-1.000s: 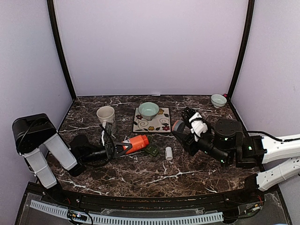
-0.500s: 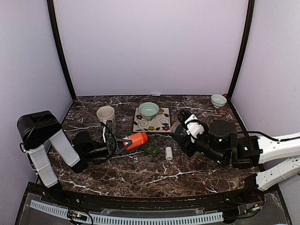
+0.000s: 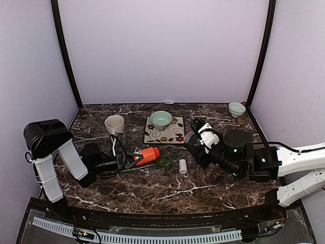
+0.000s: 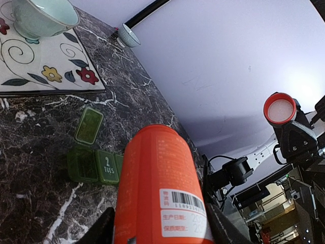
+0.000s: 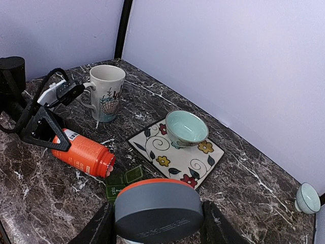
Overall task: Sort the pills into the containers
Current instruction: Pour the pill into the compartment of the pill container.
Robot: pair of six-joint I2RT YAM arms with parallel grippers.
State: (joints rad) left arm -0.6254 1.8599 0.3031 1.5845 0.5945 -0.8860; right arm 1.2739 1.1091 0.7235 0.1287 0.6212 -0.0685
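top external view: dark marble table, l arm reaches in low from the left, r arm from the right.
pill box place: flat on the table near the middle, just in front of the flowered tile, between the orange bottle and a small white bottle. it sits just beside the bottle's mouth; can't tell if they touch.
pill box axis: in left wrist view its three compartments sit side by side across the pic, w/ the open flap pointing toward the tile. in top view it's too small to fix the axis.
pill box look: small strip, dark translucent green. one end compartment is open, lid folded back. middle lid is shut, white print "2 tues". third is partly hidden behind the bottle. contents: can't tell.
left gripper: fingers clamped on both sides of the orange bottle. bottle lies near level, mouth toward the pill box and r arm, barcode label near the fingers.
right gripper: fingers pinching a round grey lid w/ orange rim, held above the table, right of the small white bottle.
mug: upright, left of the tile, shell print on its side.
bowl: pale green, on the tile's far part.
small bowl: far right corner, well apart from the rest.
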